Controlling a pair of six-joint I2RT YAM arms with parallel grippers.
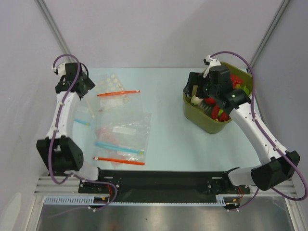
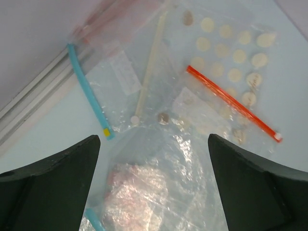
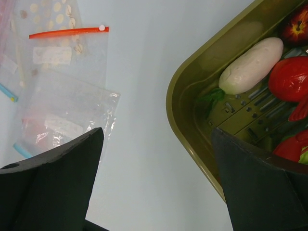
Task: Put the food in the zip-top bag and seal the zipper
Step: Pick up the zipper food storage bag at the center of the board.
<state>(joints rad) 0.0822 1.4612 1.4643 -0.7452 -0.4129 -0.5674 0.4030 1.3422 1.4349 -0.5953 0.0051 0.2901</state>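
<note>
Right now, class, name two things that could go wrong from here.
The bags overlap in one pile, so the left claw may pinch the wrong one, or several. The radish lies beside the bin wall; the right claw might knock the wall or slip off the radish.

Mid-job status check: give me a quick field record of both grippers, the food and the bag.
left gripper: open, empty, above the clear bags
right gripper: open, empty, above the olive bin rim
food: white radish and red pieces lie in the bin
zip-top bag: crinkly, in the overlapping pile; contents and seal unclear
</note>
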